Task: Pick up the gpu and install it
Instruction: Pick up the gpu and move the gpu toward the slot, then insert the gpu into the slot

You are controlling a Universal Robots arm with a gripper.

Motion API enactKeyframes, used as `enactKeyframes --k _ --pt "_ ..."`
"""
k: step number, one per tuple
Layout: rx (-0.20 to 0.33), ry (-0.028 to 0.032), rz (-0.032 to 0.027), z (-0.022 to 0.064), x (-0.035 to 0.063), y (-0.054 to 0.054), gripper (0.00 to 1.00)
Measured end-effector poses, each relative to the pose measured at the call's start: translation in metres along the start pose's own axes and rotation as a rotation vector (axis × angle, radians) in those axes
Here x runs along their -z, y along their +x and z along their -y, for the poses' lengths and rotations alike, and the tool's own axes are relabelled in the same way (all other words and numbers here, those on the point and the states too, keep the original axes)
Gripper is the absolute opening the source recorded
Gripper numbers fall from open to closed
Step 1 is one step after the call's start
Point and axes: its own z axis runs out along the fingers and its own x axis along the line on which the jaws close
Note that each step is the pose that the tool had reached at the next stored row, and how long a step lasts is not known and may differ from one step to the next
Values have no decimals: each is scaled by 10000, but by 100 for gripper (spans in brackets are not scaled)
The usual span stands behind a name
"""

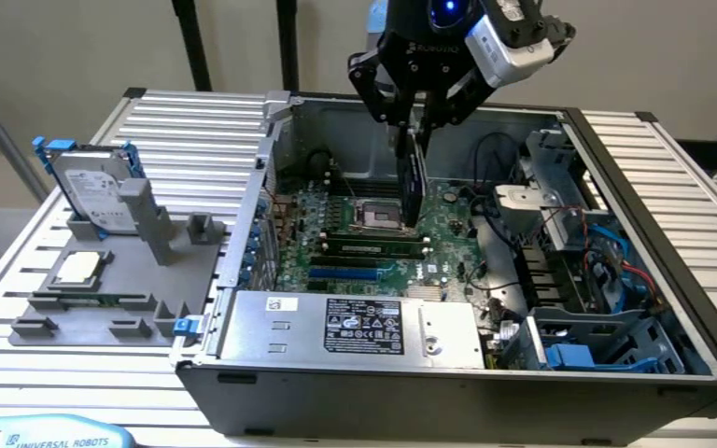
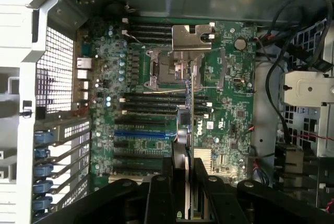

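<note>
My gripper (image 1: 416,119) hangs over the open computer case (image 1: 633,215), shut on the gpu (image 1: 414,182). The card hangs edge-on and upright, a thin dark plate reaching down toward the green motherboard (image 1: 333,271) above the CPU socket (image 1: 377,217). From the wrist, the gpu (image 2: 185,130) shows as a narrow edge running out from between my black fingers (image 2: 156,198), over the motherboard (image 2: 229,98) with its blue expansion slot (image 2: 141,133) off to one side.
A silver hard drive with blue rails (image 1: 91,187) and a small square CPU chip (image 1: 78,268) rest on a grey holder at the exterior view's left. The power supply (image 1: 358,327) fills the case's near side. Cables and a drive cage (image 1: 558,187) crowd the exterior view's right.
</note>
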Motion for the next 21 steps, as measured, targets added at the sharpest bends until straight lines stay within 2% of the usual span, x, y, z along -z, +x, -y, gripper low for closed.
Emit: enactKeyframes --k 1,3,17,21 --pt "-2 0 -23 0 -2 -8 27" --pt "-4 1 -31 0 -1 -8 27" --pt "23 0 -33 0 -3 -9 27" --pt "722 -4 -62 1 -16 -9 27"
